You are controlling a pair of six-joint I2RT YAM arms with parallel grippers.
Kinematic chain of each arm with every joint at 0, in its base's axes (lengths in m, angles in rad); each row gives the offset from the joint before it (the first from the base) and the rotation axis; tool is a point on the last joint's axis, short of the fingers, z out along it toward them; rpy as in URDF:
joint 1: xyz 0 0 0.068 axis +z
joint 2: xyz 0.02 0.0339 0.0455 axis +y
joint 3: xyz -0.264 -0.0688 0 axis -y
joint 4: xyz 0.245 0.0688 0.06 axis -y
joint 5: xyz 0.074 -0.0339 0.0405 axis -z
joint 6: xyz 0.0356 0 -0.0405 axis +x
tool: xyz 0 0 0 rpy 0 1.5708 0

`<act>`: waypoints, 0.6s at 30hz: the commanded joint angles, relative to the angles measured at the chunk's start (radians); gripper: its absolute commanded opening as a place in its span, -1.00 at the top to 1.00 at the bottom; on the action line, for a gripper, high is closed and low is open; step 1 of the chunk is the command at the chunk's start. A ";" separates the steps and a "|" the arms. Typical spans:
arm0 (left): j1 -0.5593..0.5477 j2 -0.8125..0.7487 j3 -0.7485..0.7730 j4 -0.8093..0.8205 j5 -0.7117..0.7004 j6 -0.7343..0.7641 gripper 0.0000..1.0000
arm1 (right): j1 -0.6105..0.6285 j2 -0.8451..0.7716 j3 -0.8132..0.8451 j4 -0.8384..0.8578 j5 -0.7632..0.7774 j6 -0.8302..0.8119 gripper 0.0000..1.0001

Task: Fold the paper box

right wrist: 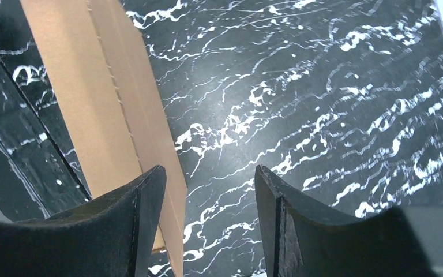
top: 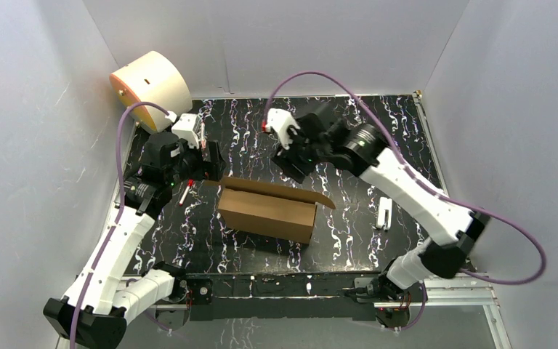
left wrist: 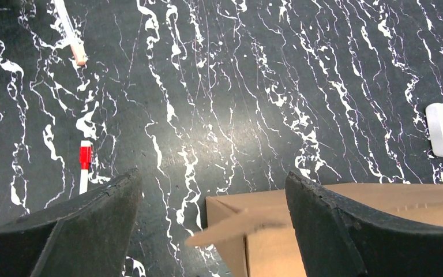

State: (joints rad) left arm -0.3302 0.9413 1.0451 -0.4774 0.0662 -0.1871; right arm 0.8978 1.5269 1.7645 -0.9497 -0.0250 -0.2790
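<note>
1. The paper box sat at the centre of the top view on the black, white-veined tabletop. Its brown walls were raised, and a loose flap jutted from its upper right edge.
2. In the left wrist view, one corner of the box filled the lower right of the frame, with a thin flap edge poking out to the left. In the right wrist view, the box ran as a long brown strip down the upper left.
3. The left hand was poised just off the box's upper left corner and was not touching the box. Its arm rose from the lower left of the frame and bent sharply at the elbow. In its own camera, the hand had its fingers spread wide, with nothing held between them.
4. The right hand hung just above the box's far edge, at the upper middle of the frame. Its arm stretched in diagonally from the lower right. In its own camera, the hand was spread open and empty, with bare tabletop showing in the gap.
5. A red-and-white marker lay just left of the box, below the left hand, and it showed at the left of the left wrist view.
6. A small white object lay to the right of the box, well apart from it.
7. A cream drum with an orange face stood in the upper left corner.
</note>
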 commanded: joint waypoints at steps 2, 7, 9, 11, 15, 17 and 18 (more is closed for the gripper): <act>0.003 0.053 0.076 -0.055 0.062 0.062 -0.81 | 0.000 -0.184 -0.123 0.040 0.134 0.190 -0.34; 0.005 0.067 0.077 -0.062 0.165 0.068 -0.81 | 0.001 -0.323 -0.278 0.055 0.052 0.266 -0.37; 0.004 0.071 0.079 -0.064 0.165 0.063 -0.81 | 0.002 -0.360 -0.334 0.076 0.033 0.271 -0.38; 0.004 0.070 0.083 -0.070 0.160 0.063 -0.81 | 0.001 -0.384 -0.367 0.068 0.065 0.288 -0.41; 0.003 0.068 0.094 -0.089 0.155 0.070 -0.81 | 0.001 -0.412 -0.393 0.029 0.133 0.309 -0.40; 0.003 0.073 0.092 -0.096 0.161 0.071 -0.81 | 0.001 -0.425 -0.409 0.024 0.150 0.314 -0.38; 0.003 0.078 0.091 -0.101 0.165 0.073 -0.81 | 0.000 -0.428 -0.415 0.020 0.158 0.319 -0.35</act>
State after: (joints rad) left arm -0.3294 1.0199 1.0969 -0.5411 0.1967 -0.1307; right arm 0.8982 1.1469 1.3647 -0.9371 0.0803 -0.0002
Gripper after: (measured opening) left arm 0.905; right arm 0.694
